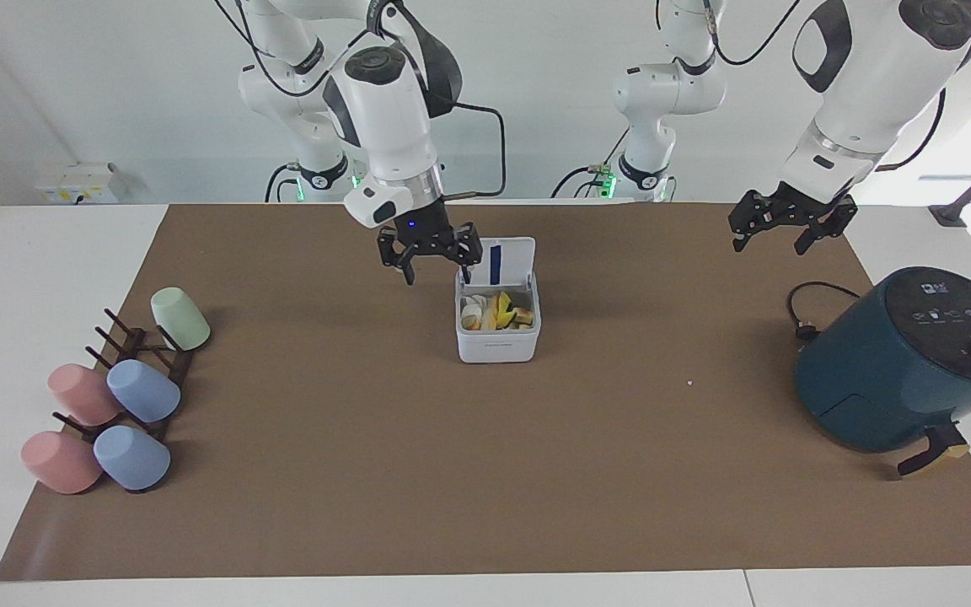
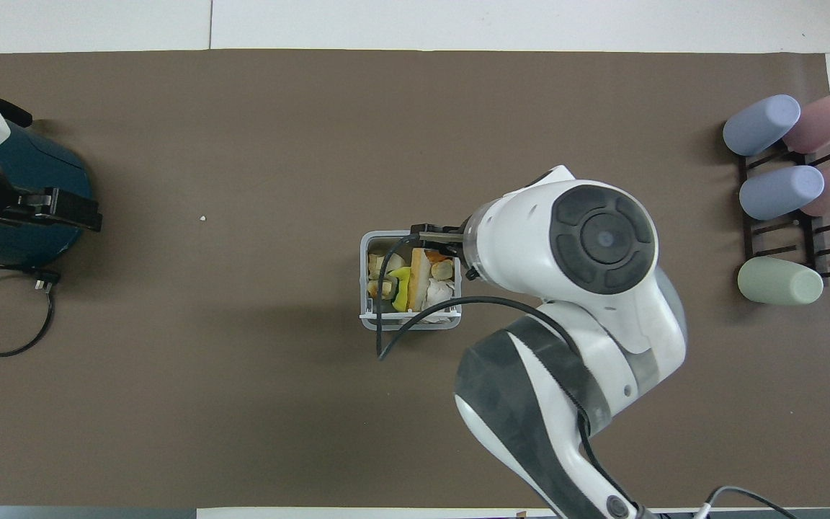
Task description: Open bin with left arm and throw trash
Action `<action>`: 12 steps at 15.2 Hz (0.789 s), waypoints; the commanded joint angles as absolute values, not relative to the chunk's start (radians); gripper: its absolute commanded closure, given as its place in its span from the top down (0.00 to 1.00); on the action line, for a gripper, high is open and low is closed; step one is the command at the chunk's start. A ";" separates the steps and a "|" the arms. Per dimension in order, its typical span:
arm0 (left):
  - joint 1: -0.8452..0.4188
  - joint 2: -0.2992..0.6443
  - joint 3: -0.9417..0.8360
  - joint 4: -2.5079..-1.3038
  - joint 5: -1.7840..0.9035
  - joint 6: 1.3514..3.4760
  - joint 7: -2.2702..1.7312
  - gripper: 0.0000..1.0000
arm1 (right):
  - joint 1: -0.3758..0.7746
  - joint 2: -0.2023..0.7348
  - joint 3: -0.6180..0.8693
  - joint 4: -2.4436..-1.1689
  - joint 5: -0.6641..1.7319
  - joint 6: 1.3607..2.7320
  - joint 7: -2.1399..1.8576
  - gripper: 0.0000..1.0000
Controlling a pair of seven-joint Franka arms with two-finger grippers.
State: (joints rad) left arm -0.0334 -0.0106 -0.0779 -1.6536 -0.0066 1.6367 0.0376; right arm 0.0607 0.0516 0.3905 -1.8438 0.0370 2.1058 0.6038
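The white bin (image 1: 498,344) stands mid-mat with its lid (image 1: 512,260) raised upright, blue stripe showing. Inside lies the trash (image 1: 496,313): a bread slice (image 2: 421,277), a yellow fruit piece (image 2: 401,287) and white tissue (image 2: 441,292). My right gripper (image 1: 437,273) hangs open and empty high above the mat, beside the lid toward the right arm's end. In the overhead view its wrist covers it except one of the fingers (image 2: 432,231) at the bin's rim (image 2: 364,288). My left gripper (image 1: 768,244) waits open and empty in the air by the air fryer, and shows over the fryer from overhead (image 2: 69,213).
A dark teal air fryer (image 1: 907,362) with its black cable (image 1: 806,312) sits at the left arm's end. A rack of pastel cups (image 1: 115,396) lies at the right arm's end. A tiny white crumb (image 1: 690,384) rests on the mat between bin and fryer.
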 commanded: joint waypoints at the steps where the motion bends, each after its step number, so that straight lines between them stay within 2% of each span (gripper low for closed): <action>1: -0.031 -0.032 -0.075 -1.667 -0.005 1.631 0.023 1.00 | 0.048 0.000 0.310 -1.859 0.028 2.065 0.505 1.00; 12: -0.041 -0.037 -0.075 -1.675 -0.008 1.617 0.020 1.00 | 0.080 -0.069 -0.008 -1.803 0.028 1.804 0.080 1.00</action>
